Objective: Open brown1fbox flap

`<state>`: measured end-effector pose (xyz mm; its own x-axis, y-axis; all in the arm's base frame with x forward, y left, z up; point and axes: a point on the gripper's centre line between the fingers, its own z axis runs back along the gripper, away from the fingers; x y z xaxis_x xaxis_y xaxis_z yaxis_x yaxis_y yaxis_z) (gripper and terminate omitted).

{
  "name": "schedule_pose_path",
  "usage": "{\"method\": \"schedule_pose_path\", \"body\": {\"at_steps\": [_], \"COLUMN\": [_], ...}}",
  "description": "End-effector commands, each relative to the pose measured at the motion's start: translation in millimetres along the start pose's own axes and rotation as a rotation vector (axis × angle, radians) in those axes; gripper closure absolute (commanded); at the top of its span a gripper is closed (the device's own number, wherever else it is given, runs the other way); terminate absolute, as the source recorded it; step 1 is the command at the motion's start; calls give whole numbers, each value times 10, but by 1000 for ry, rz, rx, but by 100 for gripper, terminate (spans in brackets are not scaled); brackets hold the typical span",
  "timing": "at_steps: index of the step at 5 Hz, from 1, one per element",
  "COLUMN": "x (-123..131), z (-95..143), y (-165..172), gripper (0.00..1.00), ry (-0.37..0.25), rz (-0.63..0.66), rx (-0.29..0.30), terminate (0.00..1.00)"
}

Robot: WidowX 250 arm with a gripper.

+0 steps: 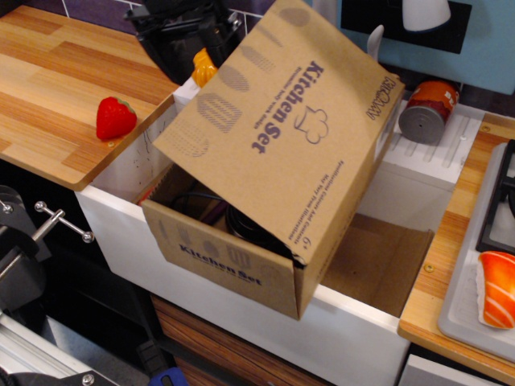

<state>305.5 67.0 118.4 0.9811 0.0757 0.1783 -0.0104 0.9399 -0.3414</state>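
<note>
Where purple ink shows — flap (282, 133) reads "Kitchen Set".

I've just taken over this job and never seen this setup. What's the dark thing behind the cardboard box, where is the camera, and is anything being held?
There is one view only, from a fixed camera looking down on a toy kitchen counter. The dark machinery at the top is the robot arm's pincer. It sits behind the far left edge of the flap, the wide printed lid of the brown1fbox. The flap is partly raised, showing dark items inside. The box stands in a white sink basin. I cannot tell whether the pincer grips the flap. Nearby lie a strawberry, a tipped can and a piece of salmon sushi.
</note>
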Motion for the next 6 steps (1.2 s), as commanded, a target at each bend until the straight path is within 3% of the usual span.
{"method": "schedule_pose_path", "body": {"at_steps": [1,2,3,5,6], "x": [-30,107,-54,-148,-167], "z": [232,365,289,242,156], "y": [-398,-646,-948,-1484,-1601], "gripper": [0,0,0,0,0], "ry": [-43,-47,-77,-122,-143], "rz": [-22,-14,-8,-30,-46], "rx": [30,102,200,462,528], "terminate": [0,0,0,0,0]}}
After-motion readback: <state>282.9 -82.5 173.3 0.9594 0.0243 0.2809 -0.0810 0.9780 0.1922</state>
